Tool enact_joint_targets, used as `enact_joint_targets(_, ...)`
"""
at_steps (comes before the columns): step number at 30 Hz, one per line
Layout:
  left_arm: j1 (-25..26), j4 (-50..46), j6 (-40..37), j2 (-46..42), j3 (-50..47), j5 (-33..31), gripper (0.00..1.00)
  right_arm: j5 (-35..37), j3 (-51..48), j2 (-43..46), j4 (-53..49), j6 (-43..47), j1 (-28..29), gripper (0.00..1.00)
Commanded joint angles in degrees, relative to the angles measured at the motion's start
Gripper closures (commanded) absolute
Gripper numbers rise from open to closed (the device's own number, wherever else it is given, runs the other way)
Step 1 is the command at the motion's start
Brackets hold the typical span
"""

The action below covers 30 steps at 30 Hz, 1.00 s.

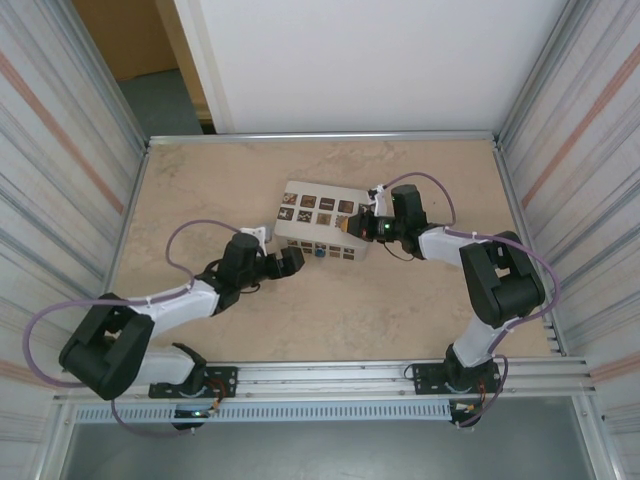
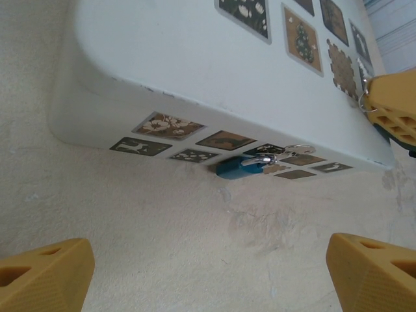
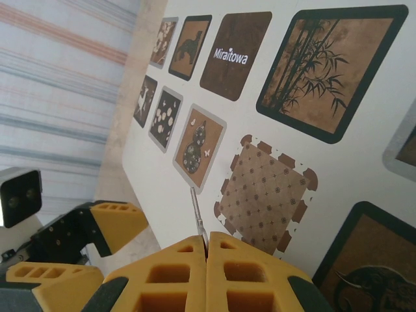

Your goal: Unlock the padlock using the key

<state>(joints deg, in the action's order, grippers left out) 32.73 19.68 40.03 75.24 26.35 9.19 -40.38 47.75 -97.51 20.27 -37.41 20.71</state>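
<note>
My right hand (image 3: 207, 252) is pinched fully shut on a thin sliver of metal that I take to be the key (image 3: 197, 211). Only a short tip sticks out past the fingertips, over the printed top of the pale box (image 3: 240, 120). The padlock (image 2: 238, 168) is not near that tip. It hangs low on the near side wall of the box, its blue body close to the desk (image 2: 162, 227) and its shackle (image 2: 266, 158) hooked at the wall. My left hand (image 2: 208, 270) is spread wide with nothing in it, facing that wall, with the padlock ahead of its fingers and apart from them. My main worry is the grip on the key: it is held so thinly that any sideways push at the keyhole could twist it in the pads or flick it onto the desk. I can't make out the keyhole in any view, so I would be aiming blind unless the left hand turns the lock up. The lock is tiny against those fingers, and a careless close could shove it flat against the box or drag the box, which looks light, across the desk. Both hands also have to meet at one small spot, so their fingers could knock together.
</note>
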Motion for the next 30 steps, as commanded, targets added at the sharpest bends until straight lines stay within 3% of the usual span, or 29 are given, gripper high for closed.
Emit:
enact_joint_targets(1, -0.2, 2.8, 0.7, 2.1, 2.0, 1.4, 0.08, 0.0, -2.8, -0.6, -1.3, 0.7, 1.1, 1.00)
enact_joint_targets(17, -4.7, 5.7, -1.3, 13.3, 11.3, 7.3, 0.09, 2.3, -6.1, 2.8, 0.6, -2.1, 4.9, 1.00)
enact_joint_targets(30, -5.6, 1.3, -7.4, 10.8, 10.9, 11.3, 0.17, 4.5, -5.5, 3.4, 0.4, -3.0, 6.6, 1.00)
